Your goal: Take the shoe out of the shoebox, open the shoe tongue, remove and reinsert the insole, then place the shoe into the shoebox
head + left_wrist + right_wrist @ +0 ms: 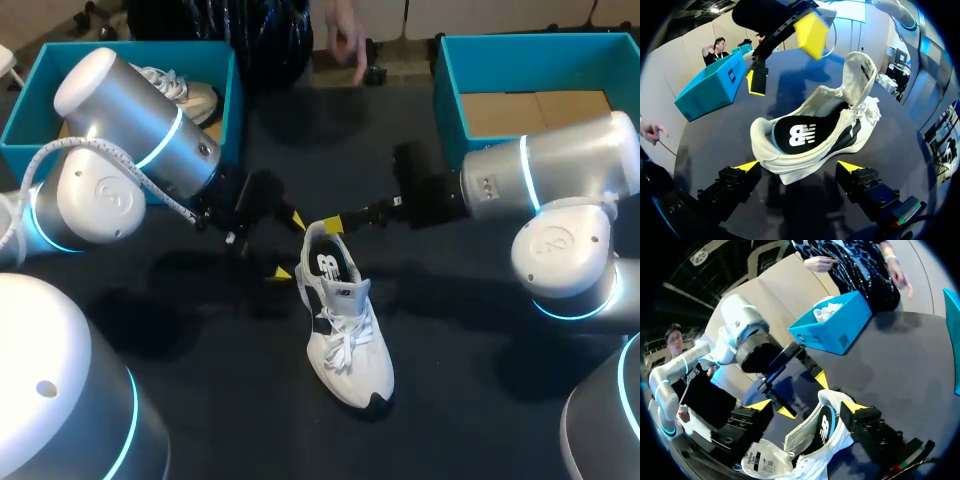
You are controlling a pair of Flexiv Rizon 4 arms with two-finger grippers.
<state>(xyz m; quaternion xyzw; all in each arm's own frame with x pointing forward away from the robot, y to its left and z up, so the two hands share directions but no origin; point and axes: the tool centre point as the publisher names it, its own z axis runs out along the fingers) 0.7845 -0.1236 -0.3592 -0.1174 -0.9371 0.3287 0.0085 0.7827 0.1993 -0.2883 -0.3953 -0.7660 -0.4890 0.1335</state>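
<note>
Shoe [345, 340]: was set on the worktop [470, 400] between the boxes, tongue [860, 75] raised, insole [802, 134] lying inside.
Left tool [799, 166]: was spread open, heel framed between its tips, no contact made out.
Right tool [807, 406]: was open over the collar, nothing gripped.
Risk: the shoe could be shoved or tipped if one tip landed first, and the tools, being near each other, could be knocked together.
Hidden: the insole's toe end was covered by the tongue, so whether it was seated flat could not be told.

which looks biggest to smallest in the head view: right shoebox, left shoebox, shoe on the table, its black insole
1. right shoebox and left shoebox: they look alike, and the left arm hides part of the left one, so I won't rank the two
2. shoe
3. insole
</note>
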